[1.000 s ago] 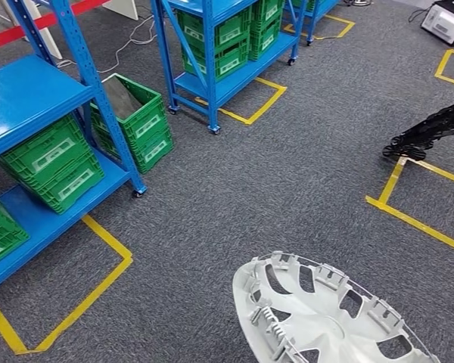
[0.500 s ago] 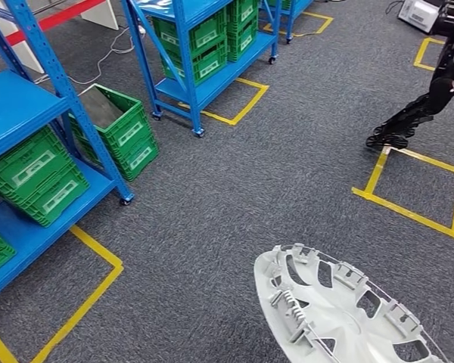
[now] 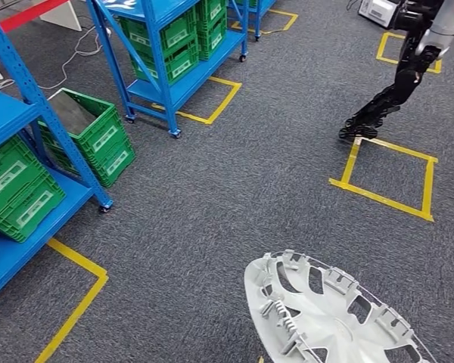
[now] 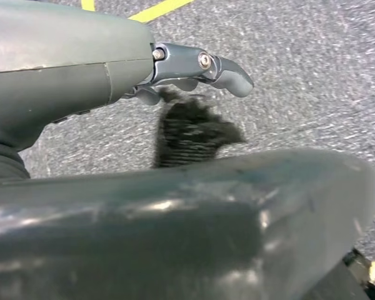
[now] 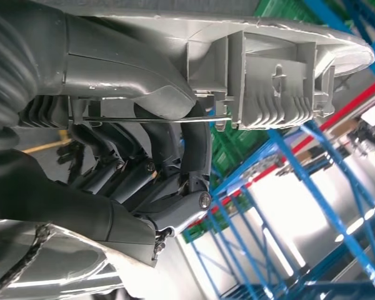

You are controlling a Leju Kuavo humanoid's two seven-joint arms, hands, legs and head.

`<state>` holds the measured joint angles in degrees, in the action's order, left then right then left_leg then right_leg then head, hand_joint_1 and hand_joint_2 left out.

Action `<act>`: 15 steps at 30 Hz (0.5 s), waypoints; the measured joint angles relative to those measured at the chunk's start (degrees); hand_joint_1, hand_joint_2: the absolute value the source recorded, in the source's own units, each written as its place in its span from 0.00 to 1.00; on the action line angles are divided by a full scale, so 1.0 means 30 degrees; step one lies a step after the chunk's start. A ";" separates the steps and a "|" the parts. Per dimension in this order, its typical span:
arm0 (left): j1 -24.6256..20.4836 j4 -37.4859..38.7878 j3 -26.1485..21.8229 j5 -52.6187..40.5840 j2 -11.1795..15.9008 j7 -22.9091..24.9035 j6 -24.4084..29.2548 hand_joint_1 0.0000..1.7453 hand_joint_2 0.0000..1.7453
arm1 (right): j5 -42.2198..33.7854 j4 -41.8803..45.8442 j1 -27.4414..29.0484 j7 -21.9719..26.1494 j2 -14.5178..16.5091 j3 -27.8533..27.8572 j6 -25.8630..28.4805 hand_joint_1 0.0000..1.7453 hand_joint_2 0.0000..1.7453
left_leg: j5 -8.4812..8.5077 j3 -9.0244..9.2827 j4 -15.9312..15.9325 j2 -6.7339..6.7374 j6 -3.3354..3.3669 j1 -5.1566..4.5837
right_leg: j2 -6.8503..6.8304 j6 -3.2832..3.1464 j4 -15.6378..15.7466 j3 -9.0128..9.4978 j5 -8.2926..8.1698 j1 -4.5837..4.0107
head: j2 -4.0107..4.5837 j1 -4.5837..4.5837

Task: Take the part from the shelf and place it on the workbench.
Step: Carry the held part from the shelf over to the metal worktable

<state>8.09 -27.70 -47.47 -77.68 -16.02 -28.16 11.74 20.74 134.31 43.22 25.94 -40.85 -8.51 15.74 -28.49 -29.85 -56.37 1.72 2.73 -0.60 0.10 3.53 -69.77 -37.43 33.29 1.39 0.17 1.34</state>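
Observation:
The part is a silver-white wheel cover (image 3: 328, 318), inner side up with its clips and wire ring showing, at the bottom right of the head view above the grey carpet. In the right wrist view my right hand (image 5: 143, 162) grips the wheel cover (image 5: 270, 62) at its rim, with the dark fingers (image 5: 195, 144) curled under the edge and the thumb on the other face. My left hand (image 4: 195, 69) hangs over the carpet holding nothing, thumb stretched out.
Blue shelves (image 3: 19, 113) with green crates (image 3: 19, 189) stand at the left, and one crate (image 3: 93, 136) sits on the floor. A second blue shelf (image 3: 167, 45) is further back. Yellow tape squares (image 3: 384, 197) mark the carpet. Another machine's dark jointed limb (image 3: 384, 102) touches the floor at the upper right.
The whole picture has shifted: the camera turned, so shelves slid left and the dark limb came further into view. The wheel cover stays in my right hand.

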 joint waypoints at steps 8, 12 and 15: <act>-0.0824 0.1507 -0.0570 -0.0372 0.0423 -0.0333 0.0712 0.00 0.00 | -0.0120 0.0098 0.0319 -0.0918 -0.0609 -0.0437 0.1479 1.00 1.00 | -0.0613 -0.0012 -0.0653 0.0222 -0.0687 -0.0042 | -0.0304 -0.0650 0.4134 0.2175 -0.1317 -0.0076 | 0.0000 0.0069; -0.1013 0.2315 -0.0800 -0.0428 0.0667 -0.0370 0.0918 0.00 0.00 | -0.0219 0.0317 0.0734 -0.1038 -0.1217 -0.0163 0.1681 1.00 1.00 | -0.2933 -0.1866 -0.5018 -0.0334 -0.0836 0.0024 | 0.0071 -0.0881 0.4138 0.2190 -0.1434 -0.0147 | 0.0000 0.0142; -0.1040 0.2634 -0.0854 -0.0434 0.0801 -0.0375 0.0936 0.00 0.00 | -0.0230 0.0363 0.0910 -0.1060 -0.1375 -0.0073 0.1689 1.00 1.00 | -0.2270 -0.2101 -0.5302 -0.0437 -0.0613 -0.0007 | 0.0476 -0.0919 0.4121 0.2244 -0.1410 -0.0265 | 0.0000 0.0137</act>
<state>4.98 -19.80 -50.04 -78.99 -13.62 -29.29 14.55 20.05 135.40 45.94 22.76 -44.98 -8.73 20.81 -35.29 -36.16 -72.28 0.41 0.89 -0.63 1.53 0.77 -57.41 -30.69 29.06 0.59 0.17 1.75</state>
